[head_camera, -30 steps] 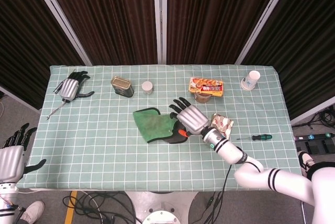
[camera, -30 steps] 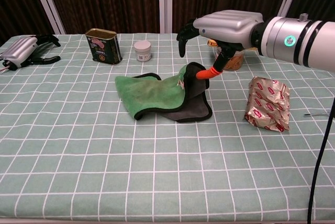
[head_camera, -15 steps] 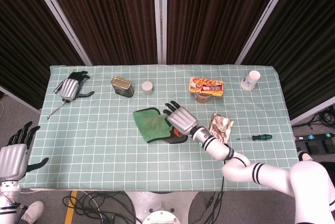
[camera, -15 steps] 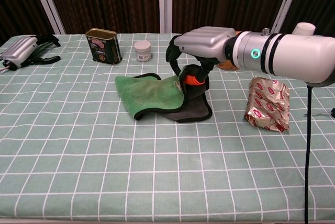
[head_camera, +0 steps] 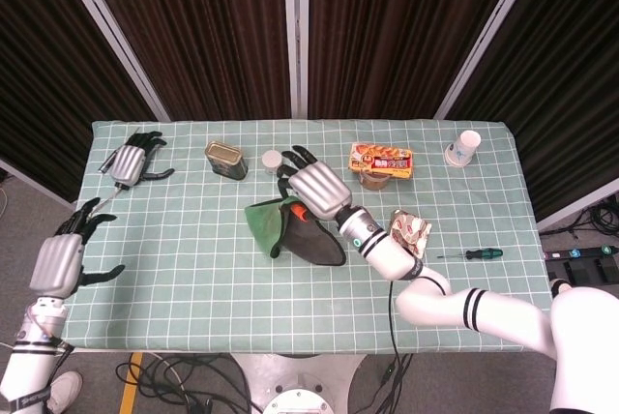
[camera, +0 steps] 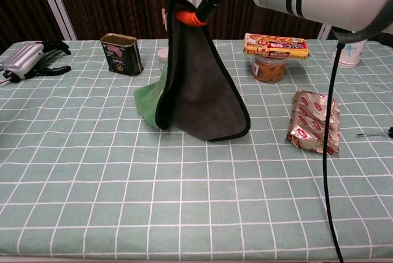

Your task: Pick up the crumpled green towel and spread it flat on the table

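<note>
The table [head_camera: 174,240] under its green checked cloth takes up most of the scene, and the big change is in the middle of it: a second ago the right hand [head_camera: 317,190] hung over the green towel [camera: 202,91], which lay in a low heap; half a second ago it had come down onto the heap, and now the towel hangs from it like a tent. The fingers are closed on the top edge, high above the surface, while the lower hem touches the cloth. The dark grey backing faces the chest camera, with green showing only along the left fold. To my eye that means the pick-up is done and the spreading is yet to come. The left hand [head_camera: 60,261] has moved forward beside the table's left edge, fingers apart and holding nothing. The foil packet [camera: 314,120] lies near the towel's right side
</note>
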You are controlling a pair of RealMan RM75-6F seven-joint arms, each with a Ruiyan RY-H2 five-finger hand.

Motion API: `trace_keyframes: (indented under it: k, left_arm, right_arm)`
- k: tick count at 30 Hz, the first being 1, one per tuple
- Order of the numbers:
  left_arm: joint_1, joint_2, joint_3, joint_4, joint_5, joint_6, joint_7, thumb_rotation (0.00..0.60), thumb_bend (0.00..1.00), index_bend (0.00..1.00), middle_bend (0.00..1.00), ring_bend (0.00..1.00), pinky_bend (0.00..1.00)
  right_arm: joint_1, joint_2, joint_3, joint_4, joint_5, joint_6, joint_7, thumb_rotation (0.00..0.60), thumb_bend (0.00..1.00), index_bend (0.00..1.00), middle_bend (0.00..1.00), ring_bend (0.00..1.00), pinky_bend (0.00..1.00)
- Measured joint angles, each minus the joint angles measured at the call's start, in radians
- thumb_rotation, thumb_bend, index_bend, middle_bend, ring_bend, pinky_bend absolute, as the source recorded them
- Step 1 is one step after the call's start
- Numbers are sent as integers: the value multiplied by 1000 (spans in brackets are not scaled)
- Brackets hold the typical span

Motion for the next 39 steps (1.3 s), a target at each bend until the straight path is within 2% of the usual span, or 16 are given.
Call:
trace_keyframes:
  k: [10, 12, 18, 22, 32, 39]
  left_arm:
    - [-205, -131, -101, 107, -147, -244, -64, 596, 37, 368, 172, 152, 232]
    - [-235, -162, -113, 125, -178, -262, -36, 569, 30, 378, 172, 152, 233]
    - [-318, -234, -144, 160, -307, -328, 54, 388, 1, 379, 172, 152, 241]
    - [-366, -274, -157, 174, -390, -359, 115, 349, 0, 378, 172, 152, 243]
    - [-446, -382, -166, 260, -531, -367, 221, 338, 0, 378, 173, 152, 247]
    - [-481, -442, -170, 325, -584, -357, 259, 351, 15, 388, 181, 153, 249]
  right_arm:
    - [108, -11, 52, -32, 182, 44, -119, 600, 508, 777, 271, 75, 0]
    - [134, -22, 57, -27, 217, 55, -143, 600, 510, 775, 268, 68, 0]
    - [209, -69, 68, 18, 314, 84, -201, 600, 515, 772, 265, 64, 0]
    - [252, -106, 70, 63, 358, 98, -226, 600, 515, 772, 266, 64, 0]
    - [322, -177, 78, 159, 413, 106, -224, 600, 520, 772, 266, 64, 0]
    - [335, -183, 77, 164, 410, 100, -194, 600, 523, 772, 266, 64, 0]
